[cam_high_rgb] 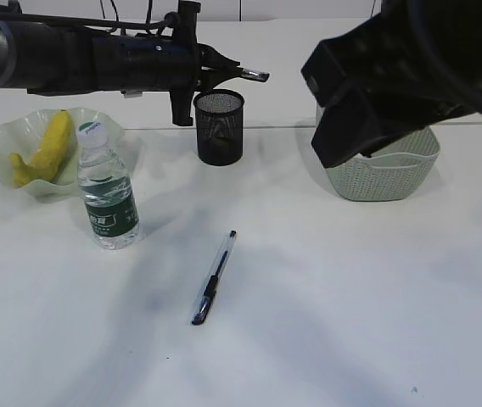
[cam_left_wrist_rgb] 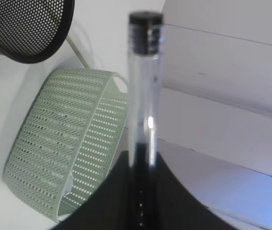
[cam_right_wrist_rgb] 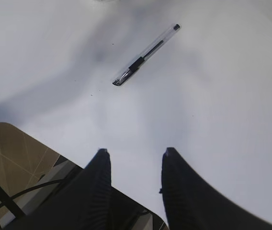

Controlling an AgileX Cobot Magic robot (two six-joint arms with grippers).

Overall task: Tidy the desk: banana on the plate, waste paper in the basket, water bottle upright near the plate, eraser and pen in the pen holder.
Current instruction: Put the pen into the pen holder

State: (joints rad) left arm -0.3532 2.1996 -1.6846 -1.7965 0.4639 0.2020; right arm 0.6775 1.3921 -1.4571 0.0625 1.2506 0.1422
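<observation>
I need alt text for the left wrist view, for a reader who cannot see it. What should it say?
The left gripper holds a clear pen with a black end cap, pointing up through the middle of the view. Behind it on the white table lie a green perforated basket and, top left, the rim of a black mesh pen holder.

We find no text that can be read anywhere. The water bottle [cam_high_rgb: 108, 197] carries a green label [cam_high_rgb: 112, 218] with pale markings, but they are too small and blurred for us to make out letters or a brand. The pen [cam_high_rgb: 214, 278] lying on the tabletop [cam_high_rgb: 351, 297] shows no legible print.
</observation>
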